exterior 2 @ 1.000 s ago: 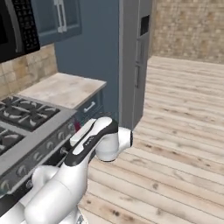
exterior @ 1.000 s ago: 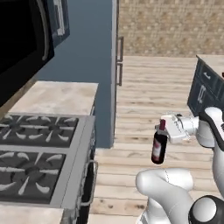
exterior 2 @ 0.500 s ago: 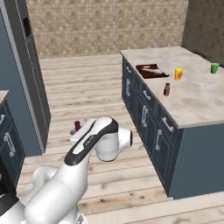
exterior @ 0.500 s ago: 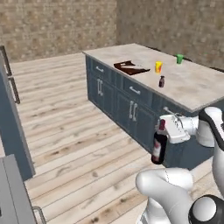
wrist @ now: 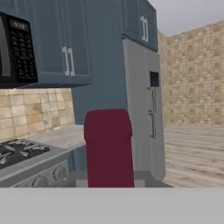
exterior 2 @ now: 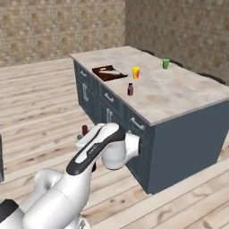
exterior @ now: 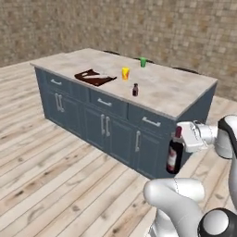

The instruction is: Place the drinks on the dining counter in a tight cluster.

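Note:
A tall dark red wine bottle (exterior: 174, 155) hangs upright in the air in front of the dining counter's near right corner. My gripper (exterior: 181, 139) is shut on its neck. In the right base view its cap (exterior 2: 84, 130) peeks out behind my arm. The hand view shows its red top (wrist: 108, 148) close up between the jaws. The dining counter (exterior: 176, 95) is a marble-topped island with blue-grey drawer fronts. A tiny maroon dark-capped bottle (exterior: 135, 90) (exterior 2: 130, 89) stands on it near the front edge, well apart from the held bottle.
On the counter lie a dark cutting board (exterior: 95, 76), a yellow cup (exterior: 125, 73) and a green cup (exterior: 143, 61). Wooden floor (exterior: 51, 157) spreads before the island. The hand view faces a stove (wrist: 22, 157), a microwave (wrist: 15, 48) and a fridge (wrist: 144, 109).
The base has turned and driven, so both base views swung from the stove and fridge to the island, which is now closer. The wine bottle stays in my shut gripper.

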